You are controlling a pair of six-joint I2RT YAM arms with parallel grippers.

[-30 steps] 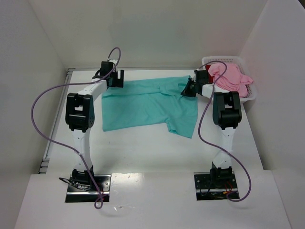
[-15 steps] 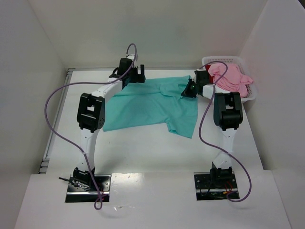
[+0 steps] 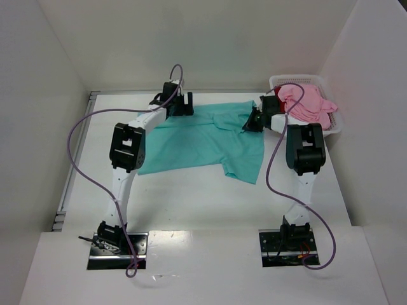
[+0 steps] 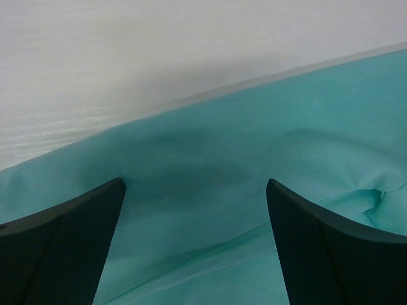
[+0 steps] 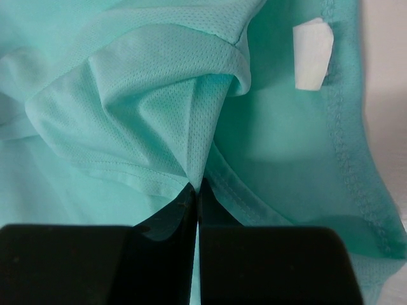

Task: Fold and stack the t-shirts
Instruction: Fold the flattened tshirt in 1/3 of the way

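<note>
Teal cloth t-shirt (image 3: 203,136): partly folded; right tool (image 5: 196,190) pinching it, left tool (image 4: 194,190) spread. Pink cloth t-shirt (image 3: 308,101): unfolded, in white plastic basket (image 3: 299,77).

The gripper (image 5: 196,189) is closed on a raised fold of the teal shirt (image 5: 121,108). A white label (image 5: 313,54) sits on the cloth, near the stitched hem (image 5: 356,159) at right.

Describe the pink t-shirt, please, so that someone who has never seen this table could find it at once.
At the far right corner of the white table stands a white plastic basket. The pink t-shirt lies heaped in it. It alone is light pink: the teal t-shirt lies partly folded on the table, and only a scrap of dark red cloth shows beside it.
</note>
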